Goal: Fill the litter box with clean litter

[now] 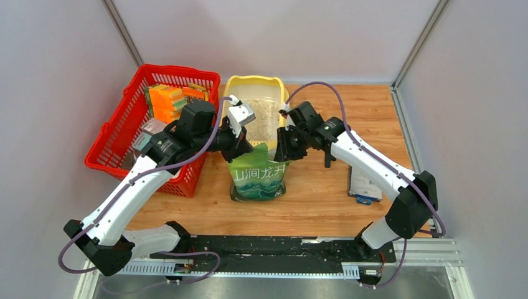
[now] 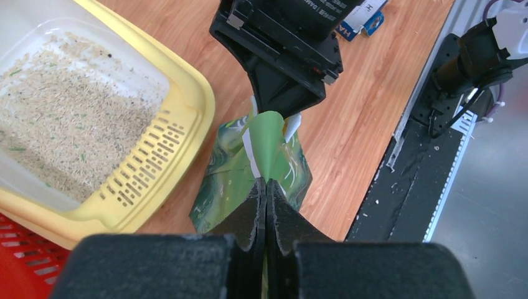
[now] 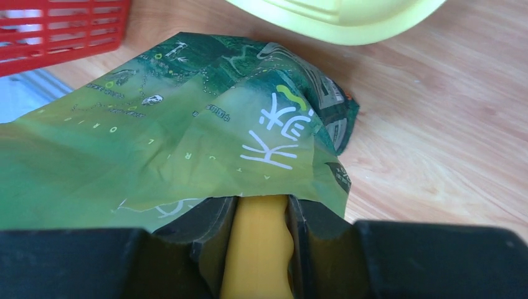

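- Your left gripper (image 2: 266, 187), nearest its wrist camera, has both fingers pressed together, pinching the top edge of the green pouch (image 2: 227, 180).
- Your right gripper (image 3: 260, 204) is in the pouch's open top, with a yellow handle held between its fingers.
- White Chinese characters cross the pouch's front. The smaller pale lettering is too small to read.
- The pouch stands upright on the wooden table (image 1: 367, 118) between both grippers.
- The litter box (image 1: 249, 81) lies just beyond the pouch and grippers, slotted lip toward them.
- Clean litter (image 1: 264, 112) covers part of its floor.
- A red mesh basket (image 1: 112, 146) sits just left of the box.
- A blue-and-white packet (image 1: 363, 185) lies beside your right arm, its print unreadable.
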`<state>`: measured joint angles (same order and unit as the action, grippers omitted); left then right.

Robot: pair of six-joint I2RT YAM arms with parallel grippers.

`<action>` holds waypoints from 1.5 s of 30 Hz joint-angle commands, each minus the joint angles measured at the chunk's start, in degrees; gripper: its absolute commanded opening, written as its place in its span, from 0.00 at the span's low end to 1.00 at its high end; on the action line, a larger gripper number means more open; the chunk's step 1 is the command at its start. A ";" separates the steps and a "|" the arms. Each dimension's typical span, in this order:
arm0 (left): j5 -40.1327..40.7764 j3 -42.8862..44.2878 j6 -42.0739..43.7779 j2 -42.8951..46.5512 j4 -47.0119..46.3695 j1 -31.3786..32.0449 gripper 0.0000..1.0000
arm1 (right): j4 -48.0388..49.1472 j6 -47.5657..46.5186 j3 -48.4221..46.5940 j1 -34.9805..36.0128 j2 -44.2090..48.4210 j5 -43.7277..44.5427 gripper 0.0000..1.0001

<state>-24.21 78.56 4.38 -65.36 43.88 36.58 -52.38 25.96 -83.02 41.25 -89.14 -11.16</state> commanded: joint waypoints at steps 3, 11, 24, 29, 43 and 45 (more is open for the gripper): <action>-1.98 0.80 2.12 4.98 -6.79 -0.28 0.00 | 17.03 6.39 14.81 -5.82 -1.21 -25.56 0.00; -0.58 -1.04 10.20 7.35 -3.71 -0.19 0.00 | 22.41 7.00 13.42 -13.21 1.95 -39.29 0.00; 6.10 -1.66 32.69 11.39 8.15 2.79 0.00 | 26.98 12.89 14.64 -22.00 3.71 -50.28 0.00; 7.51 -0.43 32.97 10.35 10.26 2.80 0.00 | 32.43 20.53 14.74 -24.38 5.29 -48.35 0.00; 8.74 -0.08 32.00 8.15 9.91 2.80 0.00 | 42.43 26.77 20.71 -29.39 7.76 -52.98 0.00; 8.74 0.10 32.27 7.80 10.09 2.88 0.00 | 45.86 29.14 21.85 -29.65 6.88 -55.45 0.00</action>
<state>-17.82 75.70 35.07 -58.54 51.37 39.75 -16.12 50.28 -62.11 14.59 -82.43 -62.89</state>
